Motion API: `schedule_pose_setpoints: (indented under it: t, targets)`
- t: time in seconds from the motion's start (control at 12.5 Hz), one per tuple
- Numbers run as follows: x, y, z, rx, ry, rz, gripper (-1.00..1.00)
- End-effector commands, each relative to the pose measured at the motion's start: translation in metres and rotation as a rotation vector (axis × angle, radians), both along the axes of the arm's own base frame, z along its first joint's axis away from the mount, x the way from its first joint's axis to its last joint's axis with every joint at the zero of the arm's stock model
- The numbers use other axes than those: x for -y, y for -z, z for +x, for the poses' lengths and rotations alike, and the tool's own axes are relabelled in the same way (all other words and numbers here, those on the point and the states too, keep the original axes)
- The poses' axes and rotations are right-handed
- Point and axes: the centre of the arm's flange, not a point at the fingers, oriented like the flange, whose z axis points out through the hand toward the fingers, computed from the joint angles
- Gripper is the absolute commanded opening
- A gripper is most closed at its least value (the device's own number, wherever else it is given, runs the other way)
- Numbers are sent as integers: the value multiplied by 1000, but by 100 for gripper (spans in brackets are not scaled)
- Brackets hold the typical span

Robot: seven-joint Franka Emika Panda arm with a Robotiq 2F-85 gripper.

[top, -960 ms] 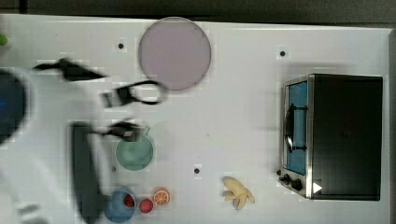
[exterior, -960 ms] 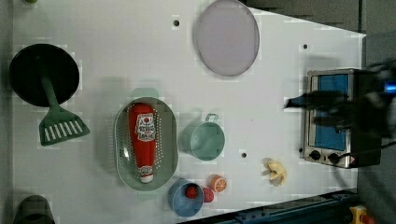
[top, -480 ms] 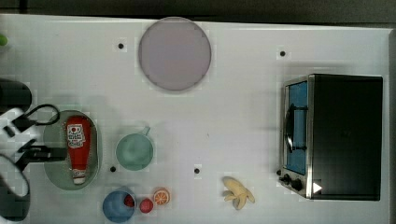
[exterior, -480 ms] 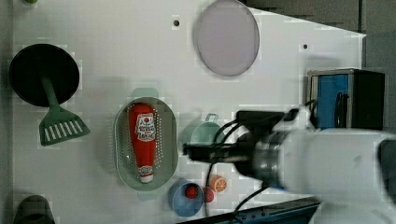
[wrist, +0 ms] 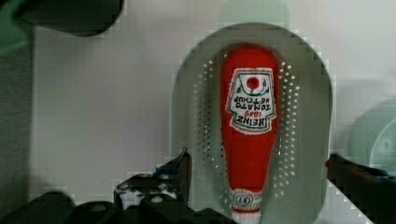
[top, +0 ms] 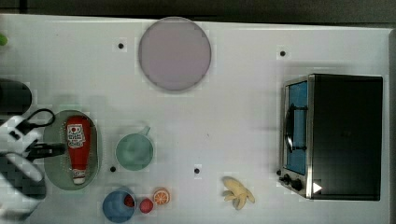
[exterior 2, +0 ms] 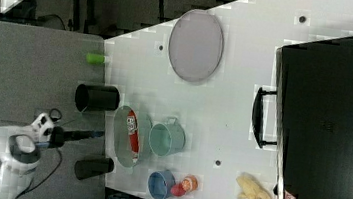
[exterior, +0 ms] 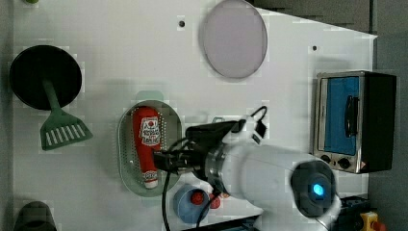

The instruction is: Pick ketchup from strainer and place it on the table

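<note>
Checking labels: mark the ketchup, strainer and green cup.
ketchup (top: 78, 144): top view, red body below the label.
strainer (top: 53, 177): top view, bare rim beside the bottle's cap end.
green cup (top: 134, 151): top view, inside of the bowl.

Smooth red plastic ketchup bottle (wrist: 249, 140) with a white paper-like printed label. Pale green oval plastic strainer (wrist: 308, 140), matt, perforated with many small holes. Flat white table (top: 243, 130), smooth, faintly sheened. Round greyish-lilac plate (top: 174, 53), matt. Boxy toaster oven (top: 343, 135): brushed metal front, matt black casing, glossy blue-tinted glass door. Round green cup (top: 134, 151), smooth plastic.
</note>
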Motion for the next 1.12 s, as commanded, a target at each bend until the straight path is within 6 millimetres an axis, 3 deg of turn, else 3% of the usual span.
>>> schedule_pose_setpoints:
  t: [0.08, 0.56, 0.88, 0.96, 1.12]
  targets:
    - [22, 55, 21, -22, 124, 21, 100]
    - [14, 141, 17, -31, 129, 50, 100]
    - [11, 179, 16, -50, 176, 66, 100]
    - [11, 185, 16, -53, 176, 66, 91]
    - [10, 186, 20, -46, 180, 73, 42]
